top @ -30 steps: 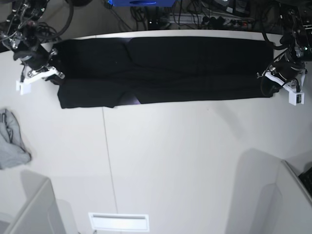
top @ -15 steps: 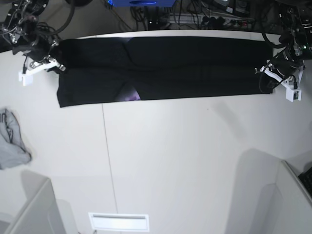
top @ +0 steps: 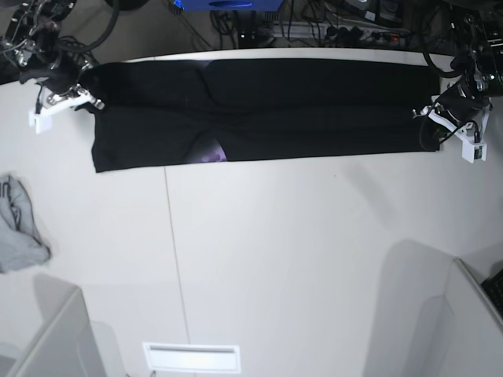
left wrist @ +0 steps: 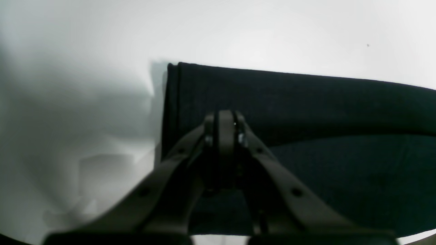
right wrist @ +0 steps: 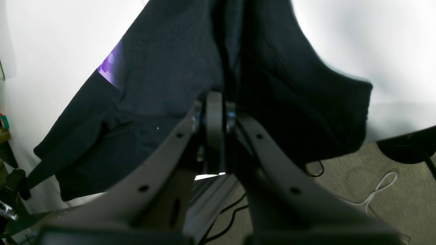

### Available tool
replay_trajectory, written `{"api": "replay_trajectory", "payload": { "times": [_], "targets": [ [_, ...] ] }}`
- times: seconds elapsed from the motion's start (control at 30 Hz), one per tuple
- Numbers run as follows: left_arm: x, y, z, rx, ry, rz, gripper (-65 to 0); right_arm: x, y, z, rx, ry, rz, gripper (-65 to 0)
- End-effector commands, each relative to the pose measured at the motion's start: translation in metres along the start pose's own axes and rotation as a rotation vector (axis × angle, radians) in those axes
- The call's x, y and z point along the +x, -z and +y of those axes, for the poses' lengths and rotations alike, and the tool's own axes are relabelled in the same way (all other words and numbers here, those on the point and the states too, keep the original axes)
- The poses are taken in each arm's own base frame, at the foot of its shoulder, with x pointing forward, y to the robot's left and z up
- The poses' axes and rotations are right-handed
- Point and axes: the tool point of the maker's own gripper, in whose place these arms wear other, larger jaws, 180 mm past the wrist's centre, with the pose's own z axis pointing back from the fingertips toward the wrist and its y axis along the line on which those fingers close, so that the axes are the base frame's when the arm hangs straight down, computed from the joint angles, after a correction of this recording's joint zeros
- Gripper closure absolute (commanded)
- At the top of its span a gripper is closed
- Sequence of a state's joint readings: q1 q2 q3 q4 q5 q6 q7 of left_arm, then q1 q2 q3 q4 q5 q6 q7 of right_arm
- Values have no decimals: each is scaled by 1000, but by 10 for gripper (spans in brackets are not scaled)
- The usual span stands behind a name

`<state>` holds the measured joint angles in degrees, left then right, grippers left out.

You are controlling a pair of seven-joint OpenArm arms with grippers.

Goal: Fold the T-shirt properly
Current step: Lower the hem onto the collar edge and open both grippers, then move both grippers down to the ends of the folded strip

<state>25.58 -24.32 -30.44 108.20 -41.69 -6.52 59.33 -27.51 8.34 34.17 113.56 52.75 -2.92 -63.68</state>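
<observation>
Across the far edge of the surface (top: 259, 259), the shirt (top: 314, 102) lies as a long band. Both claws, left (top: 440, 118) and right (top: 82, 100), clenched on its ends, have drawn it farther back, exposing purple print (top: 208, 153) underneath.

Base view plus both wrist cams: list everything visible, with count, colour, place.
T-shirt: one, black with a purple patch of print showing, stretched across the far side of the table.
Small cloth: one, light grey, crumpled at the table's edge, on the base view's left.
Table: one, white, fills most of the view.
Cables: several, dark, behind the table.
Left end effector: one, white and black, shut on the T-shirt's end.
Right end effector: one, white and black, shut on the T-shirt's other end.
</observation>
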Motion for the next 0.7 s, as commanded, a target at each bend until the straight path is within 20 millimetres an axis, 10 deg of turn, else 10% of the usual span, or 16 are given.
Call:
{"api": "replay_trajectory", "payload": {
  "times": [0.0,0.13,0.37,0.47,0.53,0.63,0.67],
  "targets": [
    [12,-4,2,3,25,-37,0,8,-4,2,6,-17,-27,0],
    [13,-4,2,3,25,-39,-179,9,-5,-2,-14,-23,-31,-165],
    [24,-17,23,53,-41,-101,-482,28,-6,-14,-102,-87,-142,-174],
    [20,-16,22,51,-79,-111,-410,27,0,3,-37,-196,-143,-111],
    [10,-13,19,42,-108,-97,-272,23,4,16,13,-269,-136,0],
    [-4,-7,14,34,-156,-79,0,13,14,22,33,-275,-107,0],
    [-10,-3,14,30,-173,-62,0,8,18,21,30,-268,-95,0]
  ]
}}
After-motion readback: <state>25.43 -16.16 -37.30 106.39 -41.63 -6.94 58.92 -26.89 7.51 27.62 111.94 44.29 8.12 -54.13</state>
